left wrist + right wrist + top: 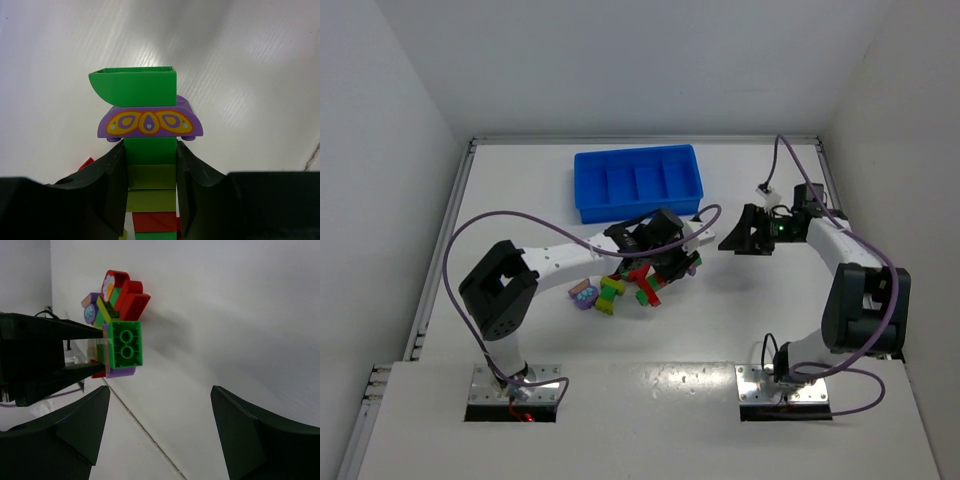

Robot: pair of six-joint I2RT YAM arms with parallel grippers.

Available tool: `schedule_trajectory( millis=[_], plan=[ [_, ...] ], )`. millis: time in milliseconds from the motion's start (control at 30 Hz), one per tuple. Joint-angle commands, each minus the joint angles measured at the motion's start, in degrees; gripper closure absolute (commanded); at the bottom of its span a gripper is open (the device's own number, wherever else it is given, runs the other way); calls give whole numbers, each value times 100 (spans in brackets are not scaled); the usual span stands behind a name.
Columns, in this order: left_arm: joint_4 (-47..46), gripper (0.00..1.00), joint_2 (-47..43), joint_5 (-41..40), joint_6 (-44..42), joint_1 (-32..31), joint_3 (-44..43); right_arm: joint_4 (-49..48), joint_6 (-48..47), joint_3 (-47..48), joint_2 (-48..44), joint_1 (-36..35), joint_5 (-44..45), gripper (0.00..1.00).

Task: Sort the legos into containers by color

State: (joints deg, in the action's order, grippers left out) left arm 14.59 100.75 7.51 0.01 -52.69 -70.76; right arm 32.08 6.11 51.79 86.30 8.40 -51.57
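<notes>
The left claw [150, 147] is closed tight on a joined stack of small plastic toy bricks [150, 175]. Its black fingers [112, 175] press the smooth sides of the green and yellow-green bricks in the column, with red ones deeper in. Beyond the fingertips the stack carries a purple arched brick printed with a yellow-and-orange wing pattern [150, 122]. At the very end sits a green curved brick [135, 85]. Both stick out unsupported. Facing that end, near but apart, the right claw [160, 390] stands wide open with nothing between its jaws.

The likely job is to pull the mixed colours apart, and that is where trouble lies. If the right claw closes over both the green and the purple brick, they come off as one piece and are not sorted. If it pulls at an angle, the column can twist in the left claw's narrow hold or snap at a lower joint, dropping bricks. Its wide jaws could also knock the left fingers on the way in.

On the white table [720, 320], under the left arm, lie loose bricks [610, 295] in purple, green and red, and falling pieces would scatter among them. The bright blue plastic tray with four compartments [588, 195] sits near, behind them. No brick shows in it in the top view.
</notes>
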Motion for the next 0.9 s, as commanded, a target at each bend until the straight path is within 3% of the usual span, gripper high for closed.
schedule_trajectory(
  millis=[0, 467, 567, 700, 767, 867],
  plan=[
    [-211, 100, -117, 365, -89, -49, -359, -52, 4, 253, 62, -137, -476, 19],
    [-334, 100, -64, 919, -36, -49, -781, 62, -215, 630, 572, -436, -1592, 19],
    [-334, 100, -11, 866, -36, -49, -781, 62, -163, 762, 677, -436, -1654, 25],
    [-334, 100, 41, 700, -36, -49, -834, 9, -110, 762, 792, -489, -1838, 45],
    [-334, 100, 41, 569, -36, -49, -834, 9, -58, 762, 844, -489, -1900, 60],
    [-334, 100, 94, 445, -36, -49, -834, -60, 213, 614, 844, -489, -2111, 71]
  ],
)
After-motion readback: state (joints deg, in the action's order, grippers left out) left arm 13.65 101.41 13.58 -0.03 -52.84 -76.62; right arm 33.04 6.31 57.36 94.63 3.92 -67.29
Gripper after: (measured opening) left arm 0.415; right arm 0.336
